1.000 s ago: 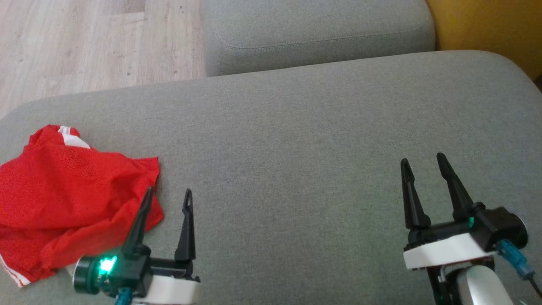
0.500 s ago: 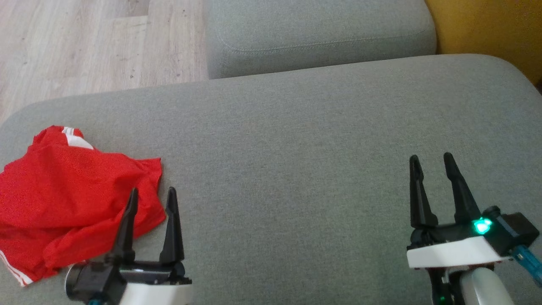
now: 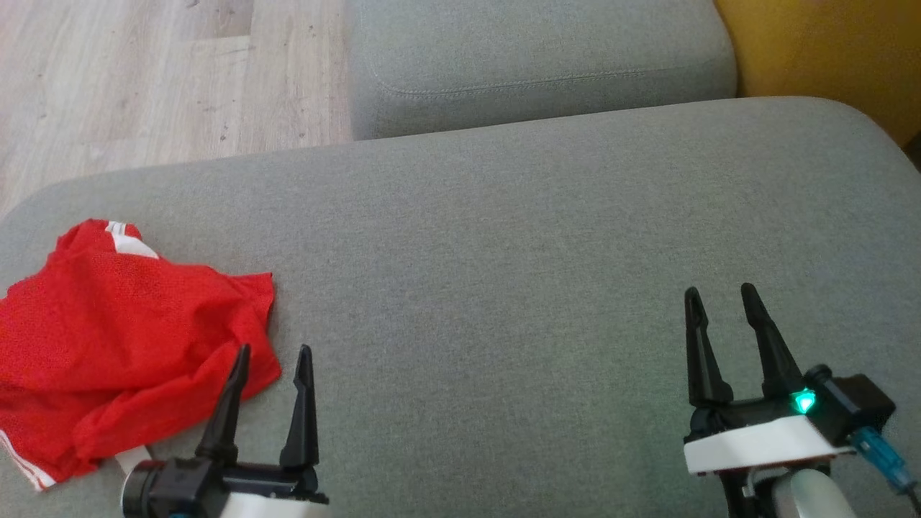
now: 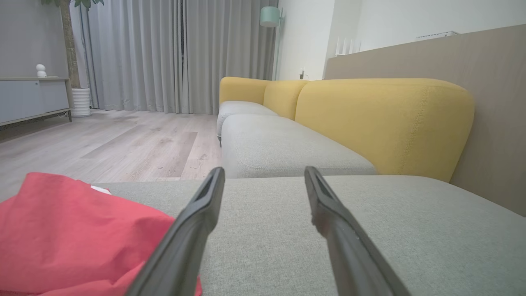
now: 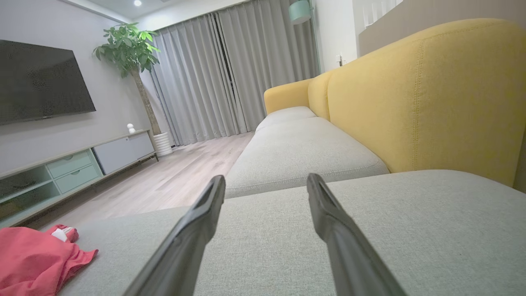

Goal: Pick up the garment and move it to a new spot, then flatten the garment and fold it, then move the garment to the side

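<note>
The garment (image 3: 122, 345) is a crumpled red mesh piece with white stripes, lying at the left end of the grey sofa cushion (image 3: 504, 237). It also shows as a red heap (image 4: 74, 238) in the left wrist view and at the lower left (image 5: 37, 259) of the right wrist view. My left gripper (image 3: 274, 355) stands open just at the garment's right edge, its left finger over the red cloth, nothing between the fingers. My right gripper (image 3: 720, 296) is open over bare cushion far to the right.
A second grey seat cushion (image 3: 540, 65) lies beyond, with a yellow backrest (image 3: 827, 50) at the right. Wooden floor (image 3: 144, 79) drops off beyond the cushion's far left edge. In the right wrist view a TV stand (image 5: 74, 168) and a potted plant (image 5: 131, 53) stand across the room.
My left gripper has drawn back and lower in the view, and its wrist has rolled so the green light is hidden. The right gripper shifted slightly. The garment lies as before.
</note>
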{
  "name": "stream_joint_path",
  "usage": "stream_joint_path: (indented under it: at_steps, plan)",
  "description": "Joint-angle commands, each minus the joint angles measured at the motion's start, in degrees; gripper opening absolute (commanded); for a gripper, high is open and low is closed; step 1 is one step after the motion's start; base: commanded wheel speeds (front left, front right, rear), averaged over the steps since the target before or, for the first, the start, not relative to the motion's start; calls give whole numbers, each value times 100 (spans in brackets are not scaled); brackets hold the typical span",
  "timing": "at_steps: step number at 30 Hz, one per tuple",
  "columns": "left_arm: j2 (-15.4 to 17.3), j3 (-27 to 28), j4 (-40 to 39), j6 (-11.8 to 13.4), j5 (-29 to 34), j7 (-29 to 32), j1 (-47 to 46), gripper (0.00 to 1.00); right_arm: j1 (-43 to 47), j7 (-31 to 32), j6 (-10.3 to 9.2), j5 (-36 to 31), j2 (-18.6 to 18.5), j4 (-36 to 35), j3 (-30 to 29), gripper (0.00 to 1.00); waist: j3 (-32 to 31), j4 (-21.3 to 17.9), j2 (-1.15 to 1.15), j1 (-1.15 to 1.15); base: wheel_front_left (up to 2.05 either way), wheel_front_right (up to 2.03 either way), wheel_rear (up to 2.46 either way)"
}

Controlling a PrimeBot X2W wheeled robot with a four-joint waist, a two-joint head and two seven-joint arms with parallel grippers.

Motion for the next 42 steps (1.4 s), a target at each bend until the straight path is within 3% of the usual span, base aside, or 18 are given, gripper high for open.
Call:
stream_joint_path:
  at_steps: [1, 12, 24, 42]
  plan:
    - [-24, 130, -151, -14, 1, -55, -205, 100, -161, -61, 44, -74, -52, -165, 163, 100, -5, 1, 0, 0, 0, 0, 0]
    - [-26, 81, -284, 190, -162, -55, -200, 100, -121, -61, 44, -146, -52, -159, 127, 100, -41, 14, 0, 0, 0, 0, 0]
    - [-27, 99, -195, 163, -178, -55, -190, 100, -58, -61, 44, -82, -52, -94, 146, 100, -64, 317, 0, 0, 0, 0, 0]
    - [-27, 450, -168, 79, 120, -55, -47, 100, 60, -61, 44, 206, -52, 25, 561, 100, -262, 2245, 0, 0, 0, 0, 0]
